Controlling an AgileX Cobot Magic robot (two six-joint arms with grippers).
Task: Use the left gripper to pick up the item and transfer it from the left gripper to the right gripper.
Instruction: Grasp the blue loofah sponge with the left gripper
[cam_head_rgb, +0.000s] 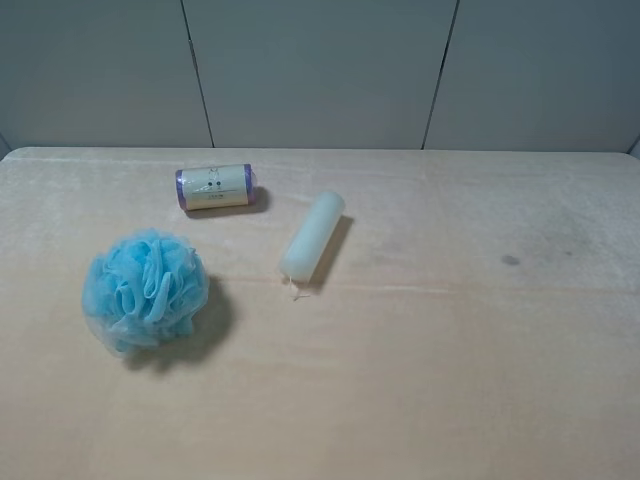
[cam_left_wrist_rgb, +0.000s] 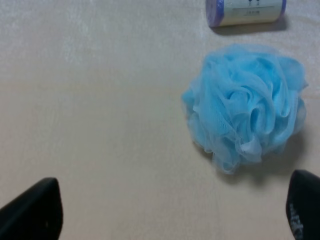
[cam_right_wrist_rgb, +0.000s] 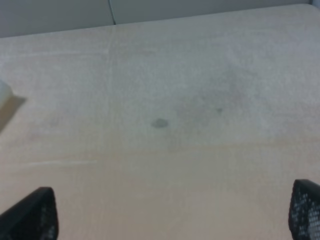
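Observation:
The item, a fluffy light-blue mesh bath pouf, lies on the table at the left. It also shows in the left wrist view, ahead of my left gripper and off to one side. That gripper is open and empty, with only its two black fingertips in frame, well apart. My right gripper is open and empty over bare table, its fingertips at the frame's corners. Neither arm shows in the exterior high view.
A purple-ended labelled roll lies behind the pouf and shows in the left wrist view. A pale cream cylinder lies near the middle, its end just in the right wrist view. A small dark spot marks the tabletop's right side.

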